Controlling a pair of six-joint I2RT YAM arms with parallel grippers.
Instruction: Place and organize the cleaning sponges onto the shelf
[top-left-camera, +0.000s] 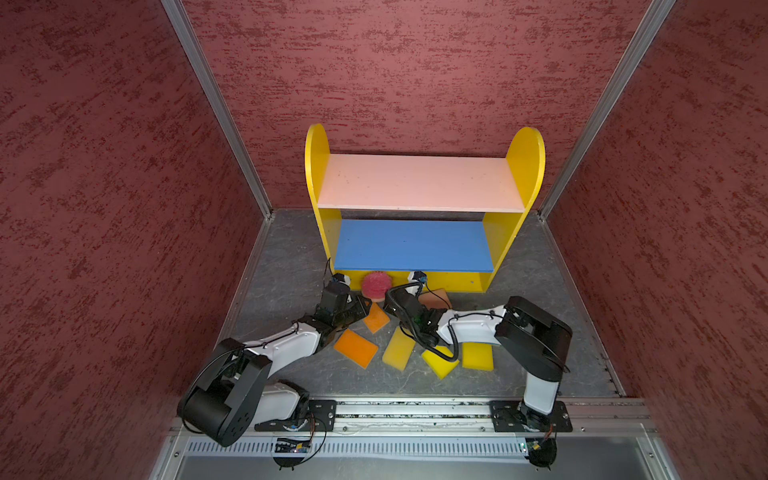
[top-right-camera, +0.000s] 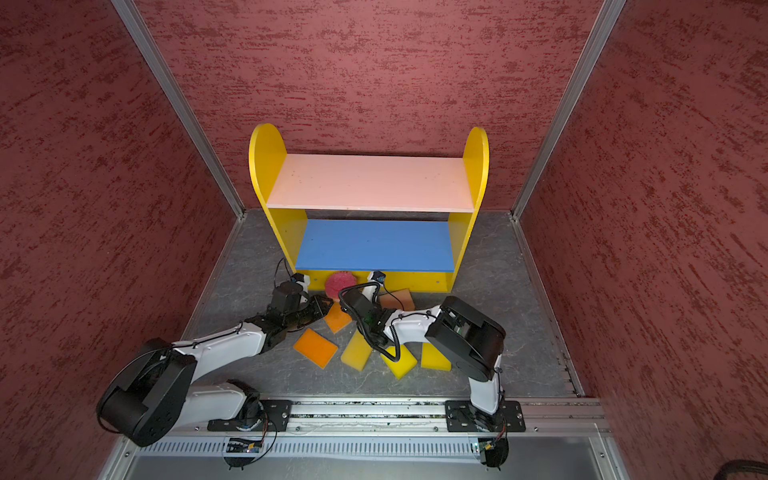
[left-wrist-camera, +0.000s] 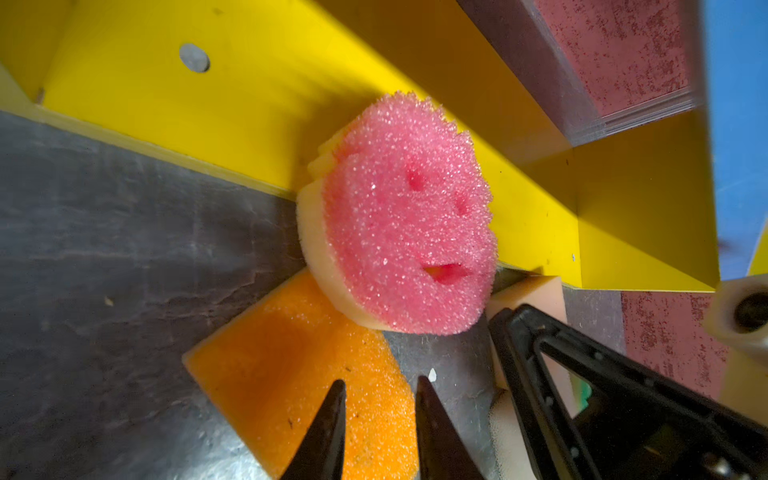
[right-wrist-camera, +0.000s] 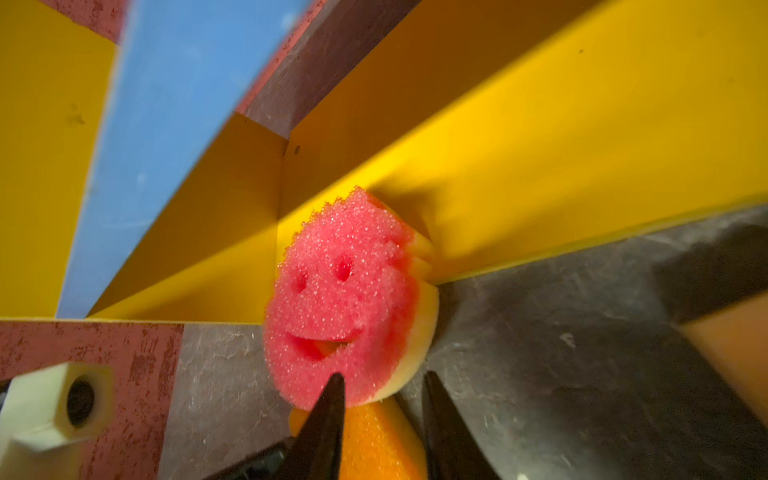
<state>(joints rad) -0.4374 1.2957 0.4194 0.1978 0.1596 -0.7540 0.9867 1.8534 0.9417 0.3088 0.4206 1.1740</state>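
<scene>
The round pink smiley sponge (top-left-camera: 376, 286) (left-wrist-camera: 407, 216) (right-wrist-camera: 340, 299) leans upright against the front of the shelf's (top-left-camera: 419, 183) yellow base, its lower edge on an orange sponge (top-left-camera: 376, 319) (left-wrist-camera: 299, 365). My left gripper (top-left-camera: 365, 307) (left-wrist-camera: 380, 380) hovers open over that orange sponge, with nothing between its fingers. My right gripper (top-left-camera: 387, 302) (right-wrist-camera: 384, 375) is open too, its tips just short of the smiley sponge's lower edge. On the floor lie another orange sponge (top-left-camera: 356, 348), three yellow ones (top-left-camera: 398, 348) and a peach one (top-left-camera: 436, 298). All shelf boards are bare.
The grey floor (top-left-camera: 291, 266) is closed in by red textured walls (top-left-camera: 104, 208) with metal corner posts. My right gripper's black finger (left-wrist-camera: 582, 374) crosses the left wrist view beside a pale sponge (left-wrist-camera: 536, 291). The two grippers are close together in front of the shelf base.
</scene>
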